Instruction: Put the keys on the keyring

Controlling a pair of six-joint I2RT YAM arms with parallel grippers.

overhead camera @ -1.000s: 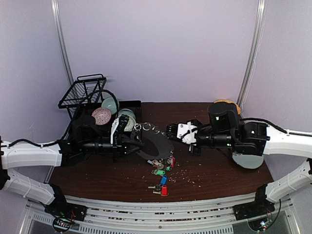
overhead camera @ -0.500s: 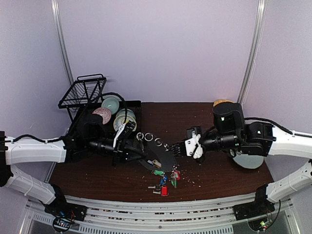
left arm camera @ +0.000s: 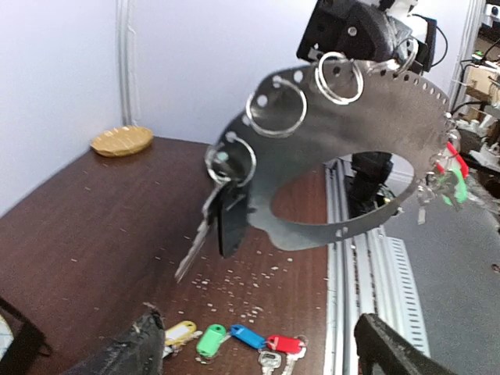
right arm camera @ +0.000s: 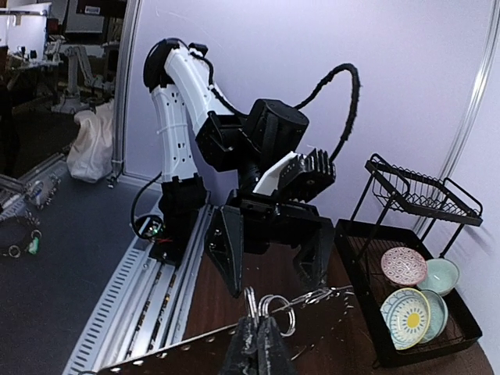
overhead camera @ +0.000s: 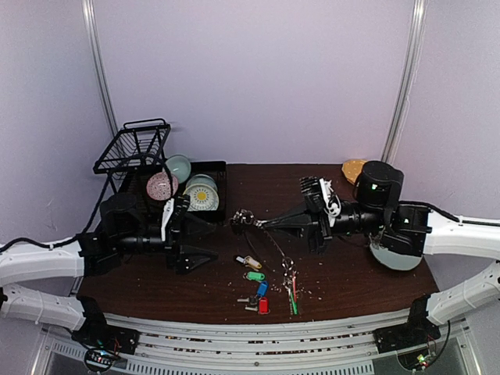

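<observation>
The keyring (left arm camera: 367, 148) is a flat grey metal crescent with holes and several split rings, hanging in the air. My right gripper (right arm camera: 256, 344) is shut on its upper edge by two split rings. In the top view it shows edge-on (overhead camera: 269, 234), with red- and green-tagged keys (overhead camera: 291, 283) dangling from its low end. A dark-tagged key (left arm camera: 228, 215) hangs from one ring. My left gripper (left arm camera: 256, 320) is open and empty, just left of the keyring (overhead camera: 209, 241). Loose keys lie on the table: yellow (left arm camera: 180, 333), green (left arm camera: 211, 341), blue (left arm camera: 248, 336), red (left arm camera: 283, 344).
A black dish rack (overhead camera: 205, 173) with patterned plates and a wire basket (overhead camera: 133, 148) stand at the back left. An orange dish (overhead camera: 353, 168) sits at the back right. A pale plate (overhead camera: 394, 259) lies under my right arm. Crumbs dot the table (overhead camera: 336, 277).
My left gripper has let go of the keyring, opened and drawn back left. My right gripper has turned and lifted the keyring, which now hangs edge-on with keys dangling.
</observation>
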